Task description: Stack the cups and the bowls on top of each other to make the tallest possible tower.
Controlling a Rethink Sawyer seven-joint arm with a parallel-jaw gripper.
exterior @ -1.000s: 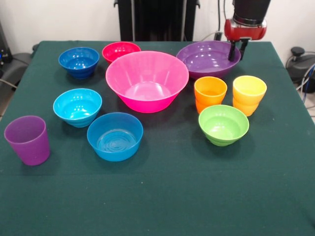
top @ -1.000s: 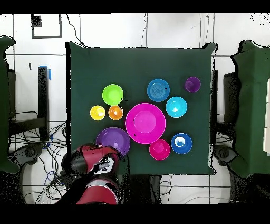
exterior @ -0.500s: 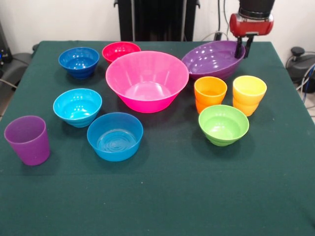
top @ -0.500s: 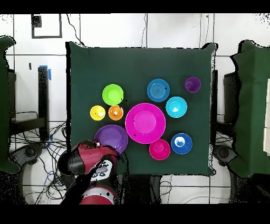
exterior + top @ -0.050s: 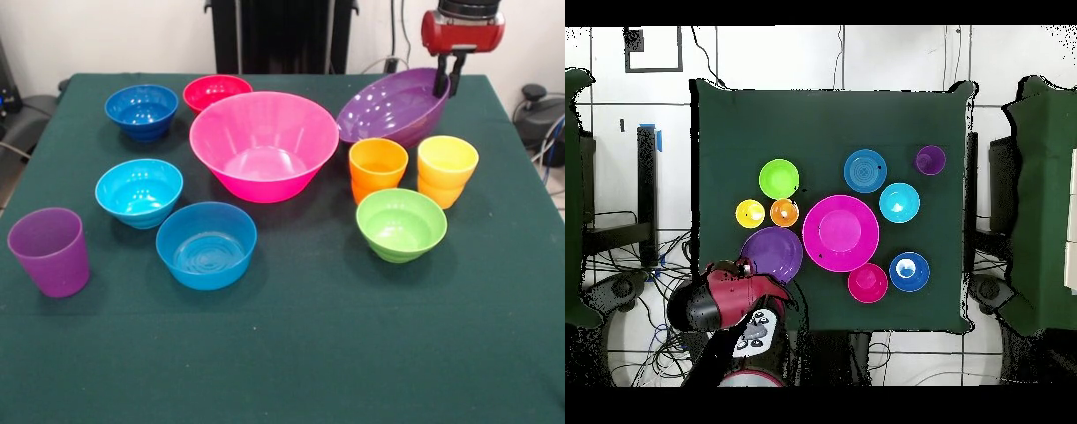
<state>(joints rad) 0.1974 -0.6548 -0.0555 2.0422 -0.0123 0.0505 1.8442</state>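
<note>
In the front view a dark green cloth covers the surface [image 5: 291, 353], with a pale wall behind it, a black upright frame [image 5: 282, 35] at the far side, and cables and dark gear off both edges. The red and black gripper [image 5: 448, 79] comes down at the upper right, its fingers [image 5: 440, 81] closed on the right rim of the large purple bowl [image 5: 393, 108], which is tilted with that rim raised and its low side just beside the orange cup [image 5: 378, 166]. The yellow cup [image 5: 447, 168] stands beside the orange one, and the lime green bowl [image 5: 401, 223] sits in front of both. The hot-pink bowl [image 5: 264, 144] sits mid-surface, with the red-pink bowl [image 5: 216, 91] and dark blue bowl [image 5: 141, 110] behind it to the left, the cyan bowl [image 5: 139, 191] and mid blue bowl [image 5: 207, 243] nearer, and the purple cup [image 5: 49, 251] apart at the left. Nothing is stacked. The overhead view adds the white tiled floor [image 5: 865, 50] with dark seams, cables on the floor, and dark green shapes at the left and right sides; there the arm's red body hides the fingers. No readable writing shows in either view.
</note>
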